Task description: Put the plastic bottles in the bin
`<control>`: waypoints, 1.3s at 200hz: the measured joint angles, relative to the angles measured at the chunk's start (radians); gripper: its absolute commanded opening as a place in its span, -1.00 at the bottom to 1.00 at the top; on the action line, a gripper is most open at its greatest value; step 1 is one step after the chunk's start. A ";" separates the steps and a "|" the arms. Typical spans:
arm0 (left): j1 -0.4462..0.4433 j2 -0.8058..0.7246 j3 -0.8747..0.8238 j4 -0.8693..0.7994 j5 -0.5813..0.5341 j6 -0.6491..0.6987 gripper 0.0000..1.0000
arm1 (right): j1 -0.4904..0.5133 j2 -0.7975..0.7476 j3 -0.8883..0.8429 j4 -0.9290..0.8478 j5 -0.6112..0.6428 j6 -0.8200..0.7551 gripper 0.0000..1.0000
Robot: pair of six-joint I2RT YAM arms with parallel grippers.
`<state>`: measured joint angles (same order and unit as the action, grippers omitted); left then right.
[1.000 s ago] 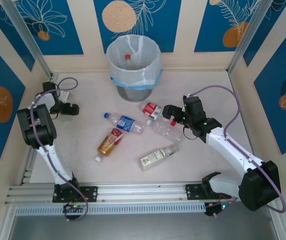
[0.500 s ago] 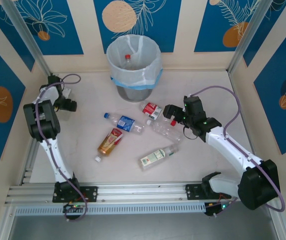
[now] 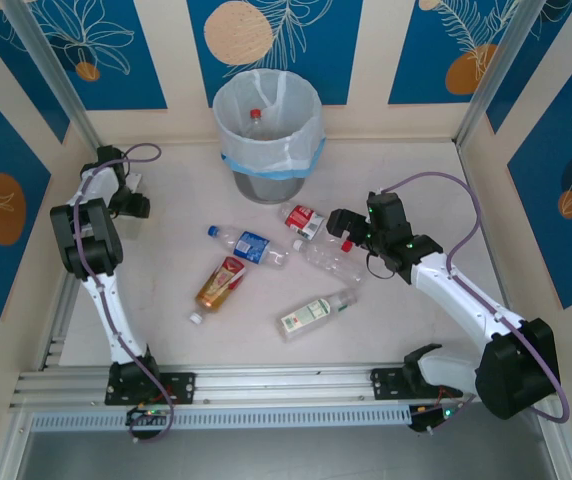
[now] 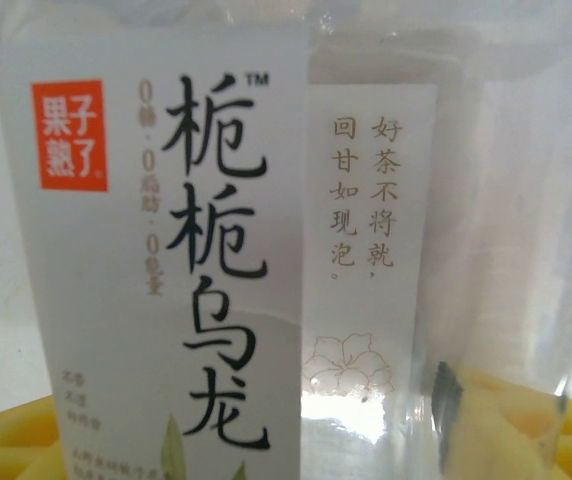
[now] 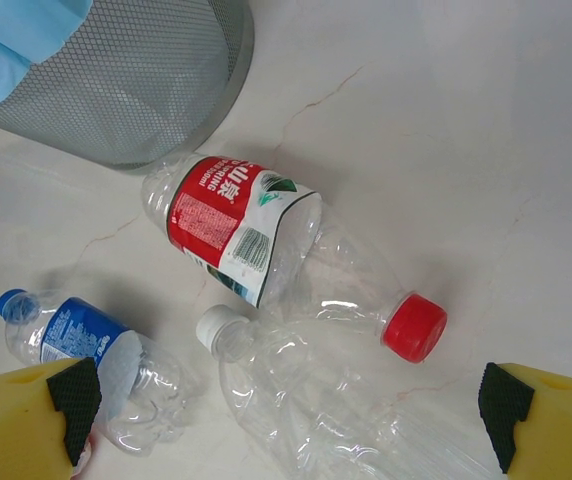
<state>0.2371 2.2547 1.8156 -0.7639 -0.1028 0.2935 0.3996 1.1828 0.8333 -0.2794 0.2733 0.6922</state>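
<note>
L gripper [image 3: 134, 206] sits far left of the table [image 3: 416, 170], well apart from the pile. Its wrist cam has a white-label bottle [image 4: 156, 250] right up at the lens, label text reading upright, with yellow fingers [image 4: 511, 420] either side of it low in frame. Can't tell if they're clamped on it or just straddling. R gripper [image 3: 339, 228] is spread wide w/ nothing in it, hovering over the mid-table cluster. There the red-label bottle [image 5: 231, 225] w/ red cap lies just beside the bin [image 3: 266, 185] wall, the clear bottle [image 5: 296, 400] w/ white cap is right against it, and the blue-label bottle [image 5: 66, 335] is off to one side. Nearer the bases are the gold-red bottle [image 3: 221, 283] and green-white bottle [image 3: 313, 314], both on their sides. One red-capped bottle [image 3: 256, 116] is inside the bin, so the job's barely started imo. Handling guess: all look empty, so v. light, thin-walled plastic. They'll prob dent under squeeze, and being slick + round they'll roll or squirt out if pinched off-centre. Best grab is prob across mid-body on the label, jaws square to the long axis. Neck/shoulder is stiffer but narrow. For R, the red-label one is closest to both fingers and bin.
</note>
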 measured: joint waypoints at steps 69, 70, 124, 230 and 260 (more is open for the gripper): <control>0.000 0.000 0.010 -0.006 0.001 -0.068 0.18 | 0.000 0.035 0.000 0.006 -0.015 0.008 0.99; 0.000 0.000 0.010 -0.007 0.000 -0.070 0.18 | 0.000 0.035 0.000 0.006 -0.015 0.008 0.99; 0.000 0.000 0.042 -0.014 0.024 -0.177 0.17 | 0.000 0.039 0.001 0.011 -0.045 0.008 0.99; -0.078 -0.229 -0.115 0.119 0.097 -0.403 0.17 | -0.001 0.039 0.002 0.024 -0.072 0.007 1.00; -0.128 -0.291 -0.181 0.148 0.119 -0.441 0.17 | -0.001 0.039 0.002 0.024 -0.082 0.007 1.00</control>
<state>0.1089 1.9633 1.6344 -0.6163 0.0166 -0.1478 0.3988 1.2217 0.8349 -0.2554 0.1909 0.6994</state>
